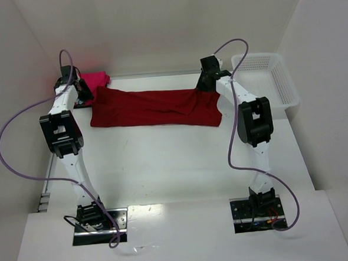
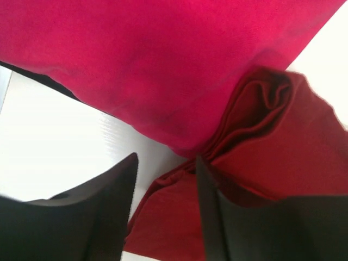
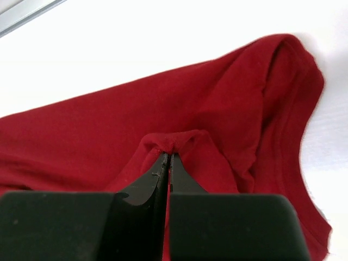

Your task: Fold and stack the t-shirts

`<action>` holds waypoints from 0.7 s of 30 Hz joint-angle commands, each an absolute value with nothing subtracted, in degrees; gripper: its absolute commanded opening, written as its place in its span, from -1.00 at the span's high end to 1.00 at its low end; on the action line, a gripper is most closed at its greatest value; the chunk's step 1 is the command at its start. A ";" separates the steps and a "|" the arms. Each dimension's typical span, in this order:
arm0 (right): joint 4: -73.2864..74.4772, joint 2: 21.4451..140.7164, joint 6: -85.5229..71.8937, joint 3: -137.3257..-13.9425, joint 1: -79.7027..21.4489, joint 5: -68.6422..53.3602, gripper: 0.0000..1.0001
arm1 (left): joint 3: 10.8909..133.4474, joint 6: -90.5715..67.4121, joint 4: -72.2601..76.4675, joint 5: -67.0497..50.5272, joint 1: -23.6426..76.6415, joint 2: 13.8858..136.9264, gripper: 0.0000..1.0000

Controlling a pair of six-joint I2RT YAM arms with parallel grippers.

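A dark crimson t-shirt point(image 1: 155, 109) lies folded into a long band across the far side of the table. Behind its left end sits the magenta-pink t-shirt point(image 1: 94, 81), which fills the top of the left wrist view point(image 2: 163, 60). My left gripper point(image 2: 166, 163) stands open over the left corner of the crimson t-shirt point(image 2: 179, 223), its jaws apart with cloth lying loose between them. At the right end, my right gripper point(image 3: 169, 155) is shut on a pinched-up fold of the crimson t-shirt point(image 3: 174, 140).
A white mesh basket point(image 1: 265, 80) stands at the far right, beside the right arm. White walls close in the table on the left, back and right. Purple cables loop off both arms.
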State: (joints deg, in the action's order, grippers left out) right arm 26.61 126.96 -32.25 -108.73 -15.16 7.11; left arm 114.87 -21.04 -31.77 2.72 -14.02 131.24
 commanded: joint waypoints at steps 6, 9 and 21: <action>24.79 133.15 -32.61 -119.94 -14.68 4.48 0.99 | 113.55 -20.48 -30.94 0.37 -14.15 123.94 -0.34; 27.59 137.70 -32.61 -126.97 -14.68 4.48 0.94 | 112.07 -19.87 -30.23 -5.53 -12.14 121.04 -0.43; 33.93 139.58 -30.67 -131.42 -14.68 8.17 -0.55 | 104.95 -18.64 -28.48 -12.22 -5.54 118.66 -0.57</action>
State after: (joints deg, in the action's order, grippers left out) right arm 32.25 142.65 -31.90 -132.57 -15.09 6.44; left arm 107.20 -20.64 -28.82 -9.69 -5.69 120.11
